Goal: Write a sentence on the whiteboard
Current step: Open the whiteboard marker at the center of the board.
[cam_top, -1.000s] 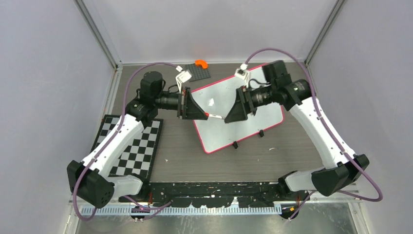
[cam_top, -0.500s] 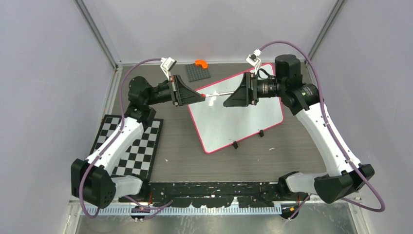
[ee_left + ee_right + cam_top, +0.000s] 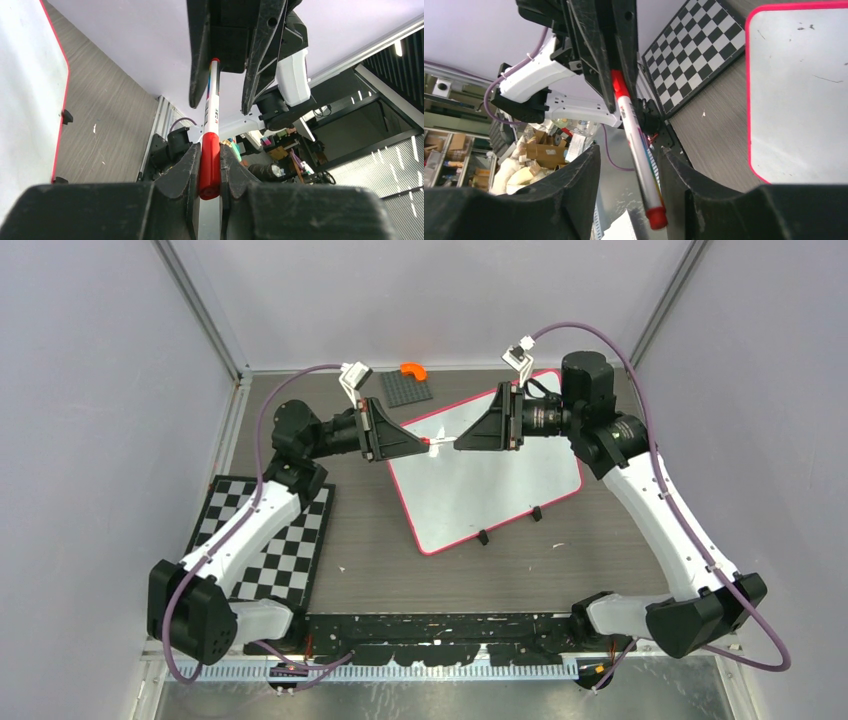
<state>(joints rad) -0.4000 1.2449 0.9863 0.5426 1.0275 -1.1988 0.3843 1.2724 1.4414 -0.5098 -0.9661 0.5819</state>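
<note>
The whiteboard (image 3: pixel 490 480), white with a pink-red rim, lies tilted on the table at centre right. The sentence is out of view; the bare board (image 3: pixel 799 90) carries only small specks. Above its far left corner a white marker (image 3: pixel 441 443) hangs level between both grippers. My left gripper (image 3: pixel 425 444) is shut on the marker's red cap (image 3: pixel 210 165). My right gripper (image 3: pixel 458 445) faces it, and its jaws straddle the marker's other end (image 3: pixel 646 185). A gap shows on one side and the barrel sits close to the other finger.
A checkerboard mat (image 3: pixel 280 540) lies at the left under the left arm. A grey studded plate (image 3: pixel 407 388) with an orange piece (image 3: pixel 413 370) sits at the back. Two black clips (image 3: pixel 482 537) stand on the board's near edge. Grey walls close in both sides.
The left gripper lifted the marker away from the board's middle toward its far corner. The right gripper slid further over the marker's end and its jaws narrowed.
</note>
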